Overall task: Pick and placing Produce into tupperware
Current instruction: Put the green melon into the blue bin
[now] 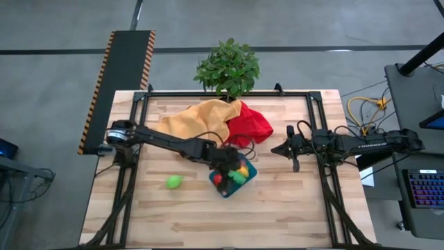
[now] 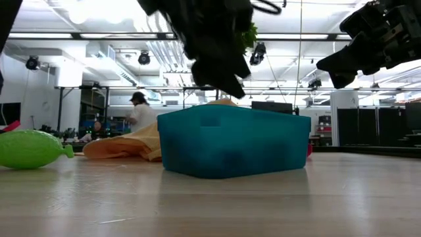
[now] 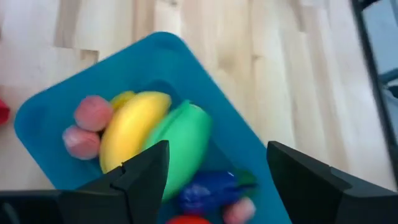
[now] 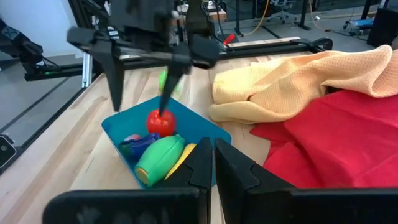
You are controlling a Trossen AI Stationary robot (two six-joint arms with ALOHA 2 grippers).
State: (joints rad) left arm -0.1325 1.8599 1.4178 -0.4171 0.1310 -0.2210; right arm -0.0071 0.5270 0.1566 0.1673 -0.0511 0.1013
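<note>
Left gripper (image 4: 142,81) over the tub (image 1: 233,176), fingers apart, nothing held. In tub: banana (image 3: 132,127), green piece (image 3: 180,146), tomato (image 4: 160,122), eggplant (image 3: 208,188), pink berries (image 3: 93,112). Second green piece (image 1: 173,182) on table left of tub. Right gripper (image 1: 294,165) off to the right above table, fingers together, empty

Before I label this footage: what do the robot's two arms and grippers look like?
Both arms are dark, slim and jointed, with black cables looping along them. The left gripper has two thin, straight black fingers. The right gripper is black too; its broad, angular fingers show up close.
</note>
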